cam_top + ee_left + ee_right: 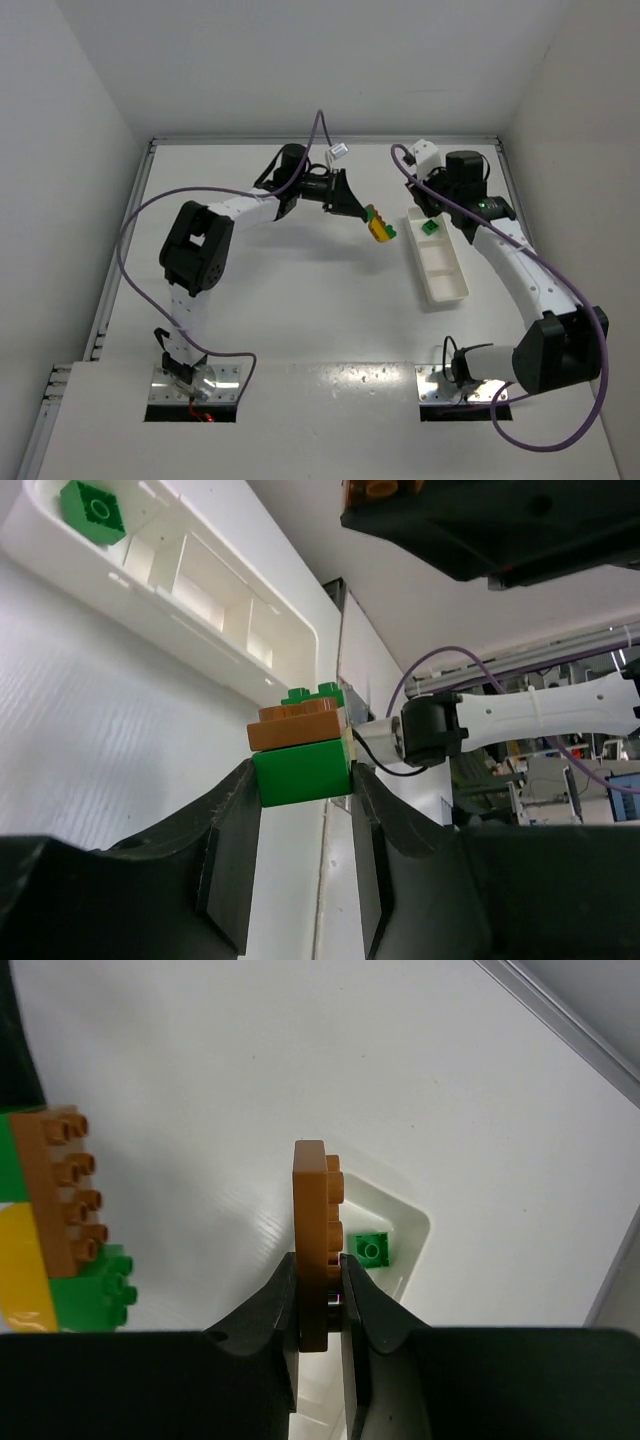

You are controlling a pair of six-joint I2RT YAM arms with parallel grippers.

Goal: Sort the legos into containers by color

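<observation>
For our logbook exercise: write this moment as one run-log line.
left hand: shut on brick stack | right hand: shut on brown brick over tray | tray: one green brick

High fixed view facing down over table [300, 300], both wrist views close, all sharing tray [442, 278]

Left hand [300, 792] grips stacked legos [298, 748], perhaps four.

No legible text, brand, number or sign in any of the three views. White tag [338, 151] on the purple cable [322, 133] near the far edge of the table [300, 300]: markings too small to read. Bluish screen [622, 792] in the blurred background at the right edge of the left wrist view: content illegible.
</observation>
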